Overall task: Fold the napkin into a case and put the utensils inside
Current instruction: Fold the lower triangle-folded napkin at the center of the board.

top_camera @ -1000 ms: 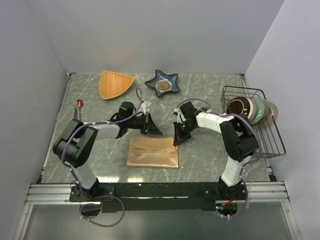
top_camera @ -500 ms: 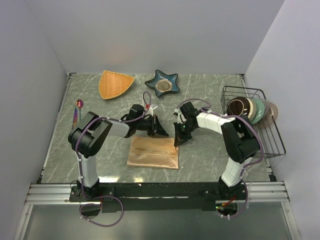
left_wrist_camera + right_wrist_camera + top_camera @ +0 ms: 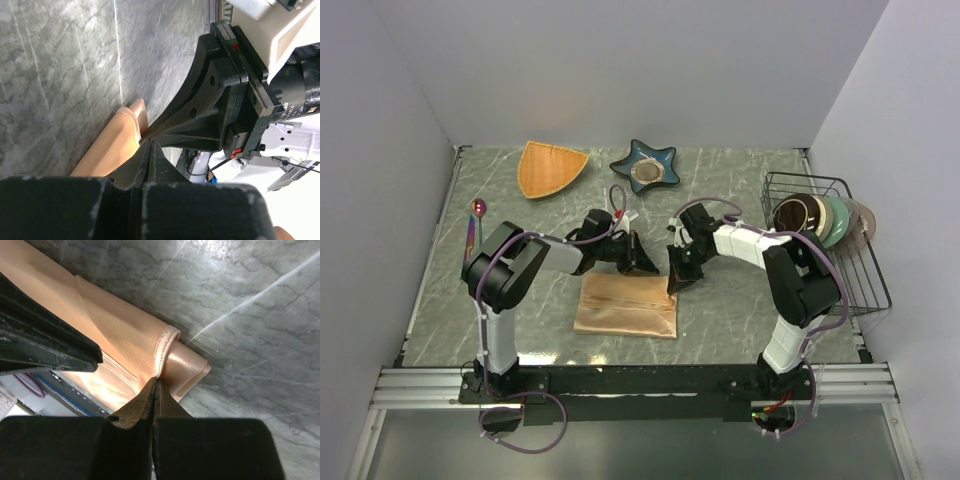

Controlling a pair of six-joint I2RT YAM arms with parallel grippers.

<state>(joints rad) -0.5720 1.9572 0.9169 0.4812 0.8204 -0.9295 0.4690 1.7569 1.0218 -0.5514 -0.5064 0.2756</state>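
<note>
Pincers: the left pincer (image 3: pixel 149 146) and the right pincer (image 3: pixel 155 386) stand almost tip to tip in the middle of the overhead frame, at the far right corner of the napkin (image 3: pixel 625 308).
Left pincer state: the two fingers are pressed fully together. The tips stand at the napkin's edge, but I cannot tell if any cloth is between them.
Right pincer state: it is also closed tight. In its own camera the stitched hem of the upper cloth layer stands up and runs in between the tips, so it has hold of the napkin by this hem.
Napkin: peach-orange and shiny, folded to a flat rectangle on the table (image 3: pixel 740 320), at the centre of the overhead frame and a little toward the bottom. A crease line goes across its upper part. Only the gripped corner is lifted from the layer under it.
Spoon (image 3: pixel 477 208): purple-pink metal with a round bowl, lying at the left edge of the table, in the upper left of the frame, well apart from the napkin. It is too small to tell if more cutlery lies with it.
Orange dish (image 3: pixel 552 168): fan shape, in the upper left of the frame.
Blue dish (image 3: pixel 645 167): star shape, at the top centre, near the orange one.
Wire basket (image 3: pixel 865 270): at the right side of the frame, with bowls (image 3: pixel 820 218) standing on edge inside.
</note>
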